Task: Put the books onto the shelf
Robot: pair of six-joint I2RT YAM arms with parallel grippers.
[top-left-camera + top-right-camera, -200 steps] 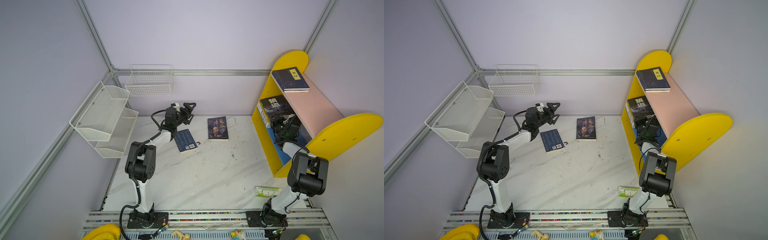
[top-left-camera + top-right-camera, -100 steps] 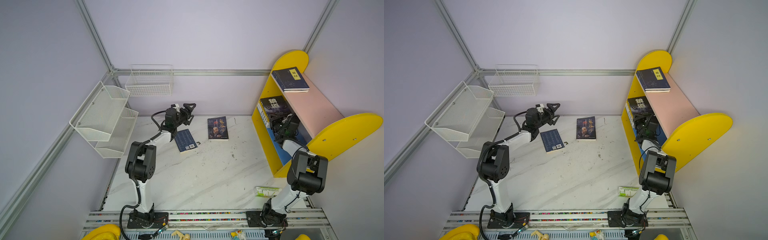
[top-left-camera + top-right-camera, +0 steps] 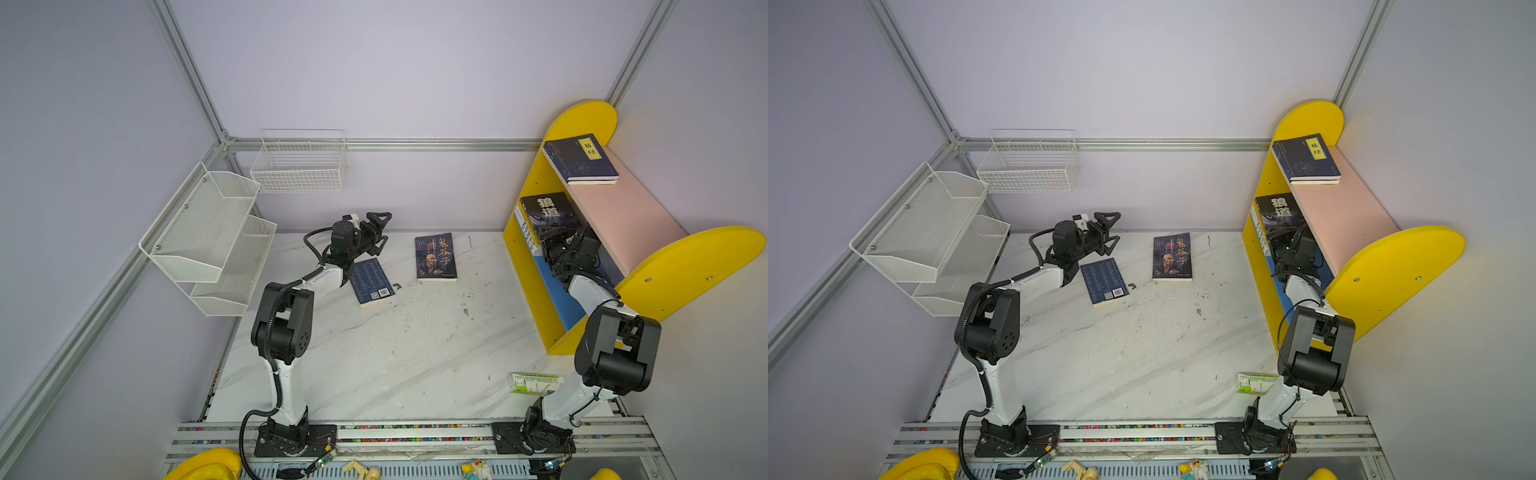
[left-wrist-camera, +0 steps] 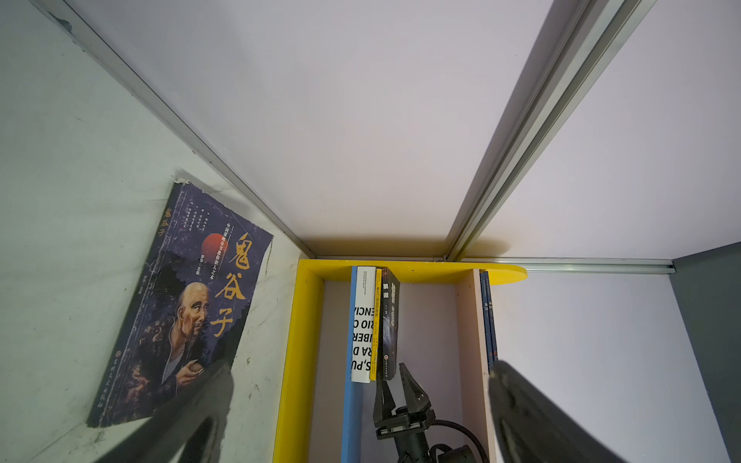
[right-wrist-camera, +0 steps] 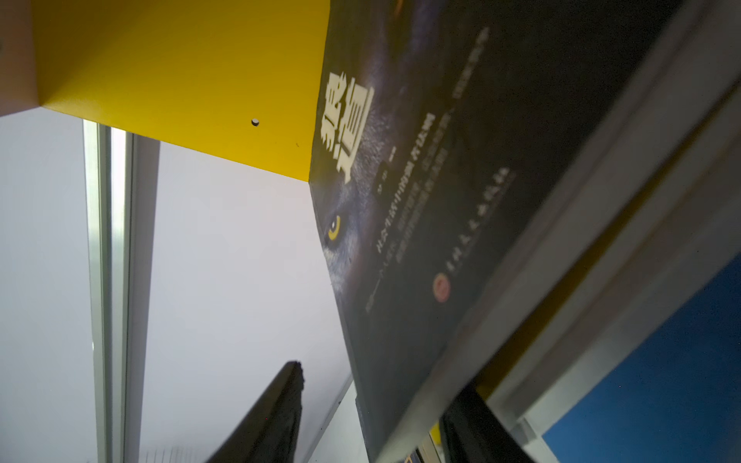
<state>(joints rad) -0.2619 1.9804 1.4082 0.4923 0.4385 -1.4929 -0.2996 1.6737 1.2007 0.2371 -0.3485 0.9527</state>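
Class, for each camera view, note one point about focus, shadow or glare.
Right wrist view: wolf-cover book so close its small print and page edges blur. Left wrist view: old-man book sharp; shelf shadows the wall. Both top views: even light, table without glare.

In both top views the right gripper point(image 3: 550, 240) is sitting in shadow inside the shelf point(image 3: 623, 224), fingertips too dark to make out. The wolf-cover book point(image 5: 461, 180) is running off the right wrist frame's top and right edges, its small print blurring. At lower right in a top view, the right arm point(image 3: 1312, 357) is covering one end of the green-and-white box point(image 3: 1256, 382).
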